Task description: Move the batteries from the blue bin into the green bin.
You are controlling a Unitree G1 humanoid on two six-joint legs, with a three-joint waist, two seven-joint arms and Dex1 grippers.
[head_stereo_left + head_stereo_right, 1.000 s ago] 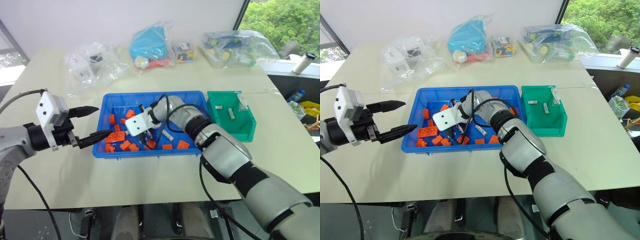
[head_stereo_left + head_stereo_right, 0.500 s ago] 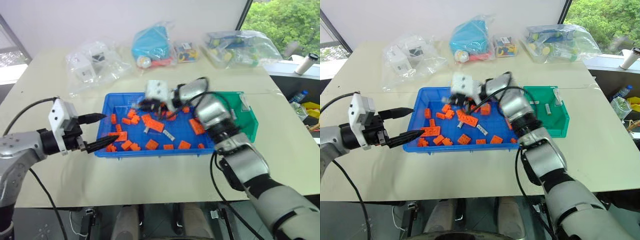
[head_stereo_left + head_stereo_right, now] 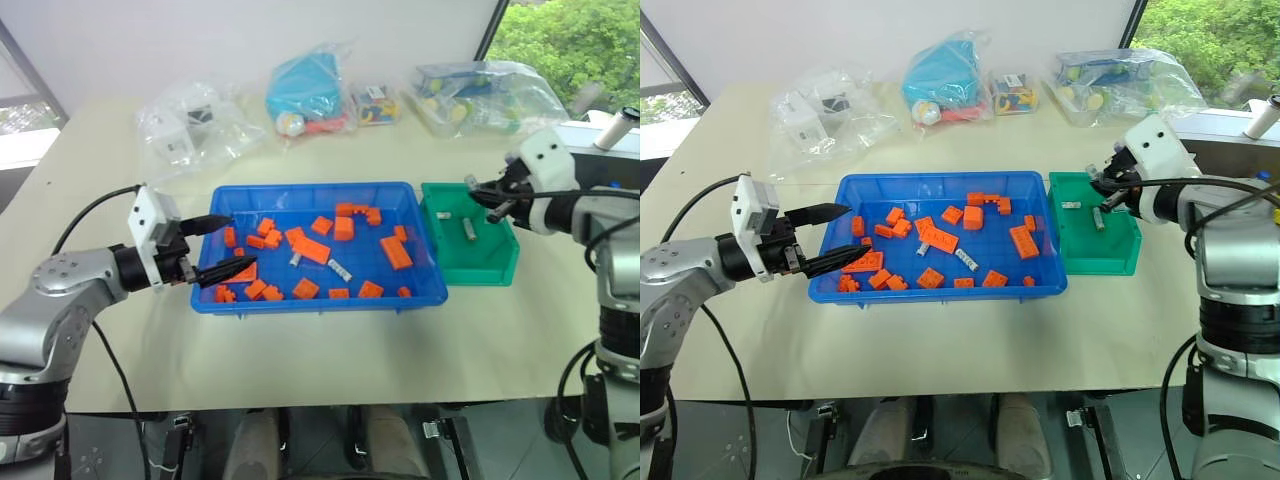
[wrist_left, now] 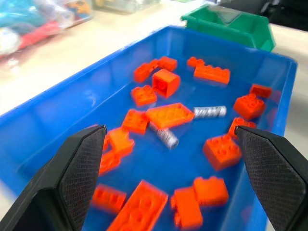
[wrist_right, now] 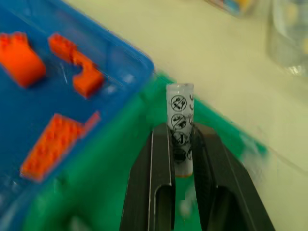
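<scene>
Battery [image 5: 180, 127] stands pinched between the right gripper [image 5: 182, 144]'s closed fingers, above the green bin [image 3: 485, 262]; part them only once it hangs lower inside the walls.

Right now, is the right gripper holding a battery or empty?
Holding one: the right gripper is shut on a battery above the green bin.

glossy plastic blue bin [image 3: 420, 290], matt table [image 3: 330, 345]
</scene>
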